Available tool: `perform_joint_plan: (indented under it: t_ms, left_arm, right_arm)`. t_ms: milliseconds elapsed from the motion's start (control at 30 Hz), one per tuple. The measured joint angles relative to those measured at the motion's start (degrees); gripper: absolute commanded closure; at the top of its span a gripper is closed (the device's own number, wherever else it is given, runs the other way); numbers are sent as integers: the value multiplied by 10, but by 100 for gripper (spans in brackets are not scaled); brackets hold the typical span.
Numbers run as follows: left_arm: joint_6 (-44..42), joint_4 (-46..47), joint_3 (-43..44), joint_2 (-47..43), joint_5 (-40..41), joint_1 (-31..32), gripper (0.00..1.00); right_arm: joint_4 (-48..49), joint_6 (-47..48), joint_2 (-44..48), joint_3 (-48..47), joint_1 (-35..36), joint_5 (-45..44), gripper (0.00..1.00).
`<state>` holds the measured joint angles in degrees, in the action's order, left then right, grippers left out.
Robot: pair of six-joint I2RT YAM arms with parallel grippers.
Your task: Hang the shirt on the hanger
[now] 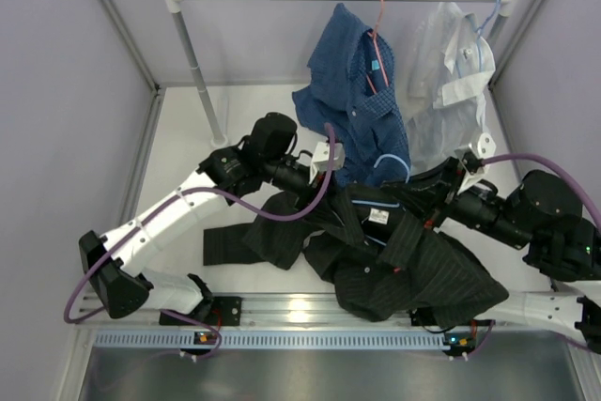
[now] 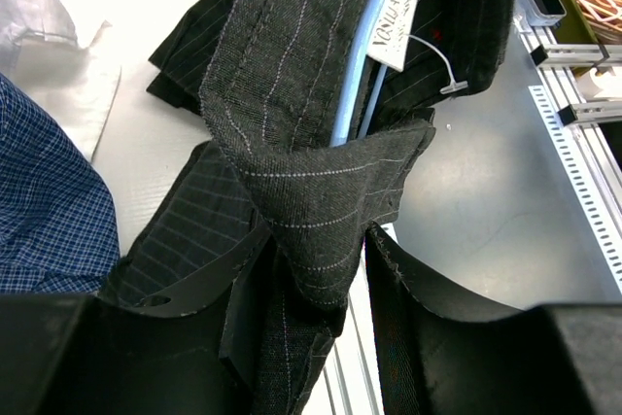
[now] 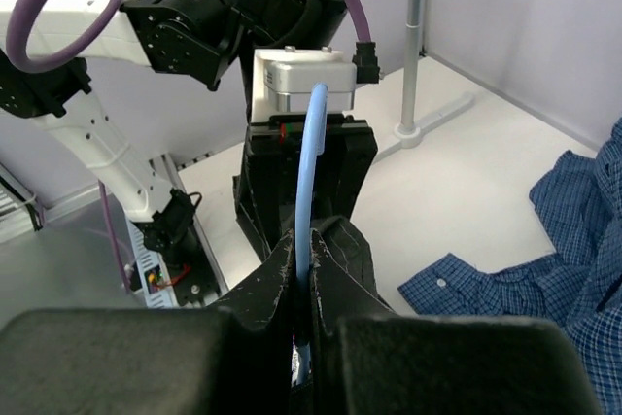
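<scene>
Top: dark pinstriped shirt [image 1: 413,269] crumpled on table [image 1: 235,138], long axis left-right; thin blue wire hanger [image 1: 392,164] hooks toward far side.
Left wrist: left gripper [image 2: 321,250] pinches woven shirt fold.
Right wrist: right gripper [image 3: 303,259] clenched on upright hanger.

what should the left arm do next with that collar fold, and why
Probably pull the shirt fold outward over the hanger wire. The left gripper pinches fabric right beside that wire, which runs under the collar, and the right gripper clamps the wire.
</scene>
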<state>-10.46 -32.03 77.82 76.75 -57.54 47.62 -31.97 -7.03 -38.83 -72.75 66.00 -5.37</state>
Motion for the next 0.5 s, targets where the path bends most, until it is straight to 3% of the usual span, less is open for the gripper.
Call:
perform_joint_plan:
  t_ms: [200, 233, 300, 333, 500]
  left_arm:
    - [-2, -19, 0, -10, 10, 0, 85]
    - [-2, -19, 0, -13, 13, 0, 76]
    - [-4, -7, 0, -25, 16, 5, 43]
    - [-9, -5, 0, -34, 19, 8, 38]
    - [-17, 9, 0, -74, 45, 13, 33]
  right_arm:
    - [52, -1, -11, 14, 0, 10, 100]
    - [58, -1, -11, 16, 0, 10, 100]
    - [60, -1, -19, 27, 0, 10, 100]
    - [59, -1, -25, 35, 0, 10, 100]
    - [53, -2, -41, 74, 0, 9, 100]
